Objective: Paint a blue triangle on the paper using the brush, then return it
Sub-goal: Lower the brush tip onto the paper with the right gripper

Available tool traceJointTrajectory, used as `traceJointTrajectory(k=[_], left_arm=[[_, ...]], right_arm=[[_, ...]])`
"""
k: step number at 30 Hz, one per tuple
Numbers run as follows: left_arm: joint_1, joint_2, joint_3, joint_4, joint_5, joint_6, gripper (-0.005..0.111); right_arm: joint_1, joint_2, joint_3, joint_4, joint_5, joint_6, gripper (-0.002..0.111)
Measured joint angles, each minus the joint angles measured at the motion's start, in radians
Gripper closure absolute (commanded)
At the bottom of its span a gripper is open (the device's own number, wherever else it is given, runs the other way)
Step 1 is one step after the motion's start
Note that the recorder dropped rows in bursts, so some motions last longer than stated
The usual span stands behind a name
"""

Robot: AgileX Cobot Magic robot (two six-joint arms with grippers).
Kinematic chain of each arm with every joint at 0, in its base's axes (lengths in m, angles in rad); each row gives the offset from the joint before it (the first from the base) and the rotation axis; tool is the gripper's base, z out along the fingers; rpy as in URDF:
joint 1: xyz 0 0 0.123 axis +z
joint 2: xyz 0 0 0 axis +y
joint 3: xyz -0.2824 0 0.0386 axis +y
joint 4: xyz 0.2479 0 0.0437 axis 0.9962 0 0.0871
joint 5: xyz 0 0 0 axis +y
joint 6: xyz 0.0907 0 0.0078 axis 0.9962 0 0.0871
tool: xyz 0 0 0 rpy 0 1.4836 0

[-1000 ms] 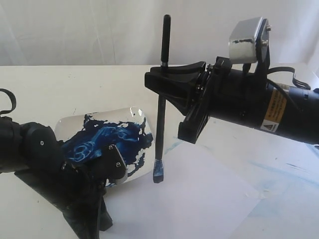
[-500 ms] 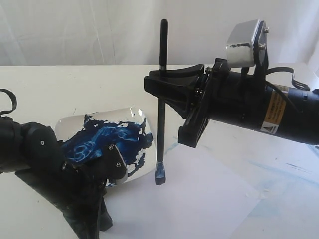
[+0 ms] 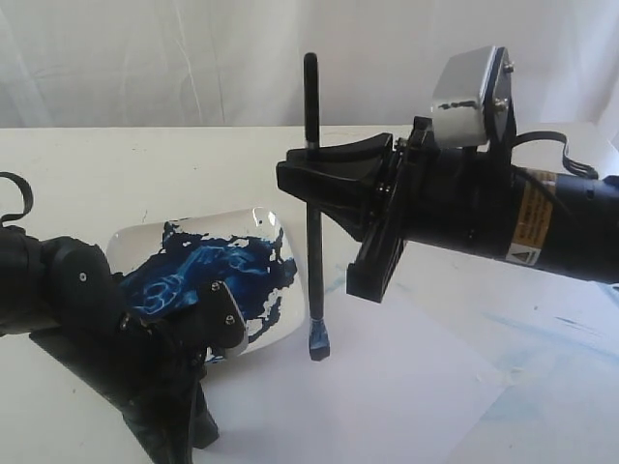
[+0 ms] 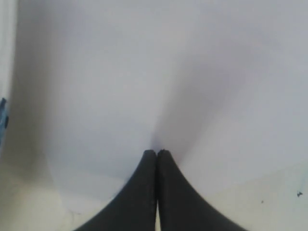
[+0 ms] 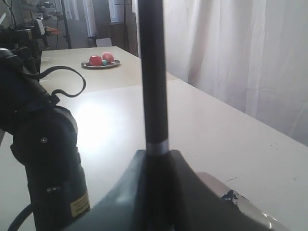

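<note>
My right gripper (image 3: 309, 170) is shut on the brush (image 3: 314, 261), a thin black-handled one held nearly upright. Its blue-stained tip hangs well above the white paper (image 3: 406, 387), close beside the dish (image 3: 145, 238) smeared with dark blue paint. In the right wrist view the handle and silver band (image 5: 153, 86) rise from between the jaws of the right gripper (image 5: 156, 161). My left gripper (image 3: 184, 435) is shut and empty at the lower left, its tip (image 4: 157, 152) pressed onto the paper (image 4: 144, 72). No blue triangle is in view.
Faint pale-blue smears (image 3: 542, 338) mark the table right of the paper. The left arm (image 3: 58, 285) lies beside the dish. A plate of red balls (image 5: 100, 62) sits far off on the table. A white curtain hangs behind.
The right gripper has sunk a little with the brush. The tip has dropped toward the paper and shifted slightly right. The left gripper has not moved.
</note>
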Motion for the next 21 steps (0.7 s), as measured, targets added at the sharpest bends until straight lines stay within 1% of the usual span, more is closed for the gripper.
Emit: traceJointTrajectory(k=[8,15,21], left_arm=[[0.0,0.0,0.0,0.0,0.0,0.0,0.107],[0.0,0.0,0.0,0.0,0.0,0.002,0.107],[0.0,0.0,0.0,0.0,0.0,0.002,0.107]], right_arm=[[0.0,0.024,0.0,-0.016,-0.018,-0.109,0.108],[0.0,0.142,0.0,-0.025,-0.144,-0.197,0.108],[0.0,0.218,0.0,-0.025,-0.188,-0.251,0.108]])
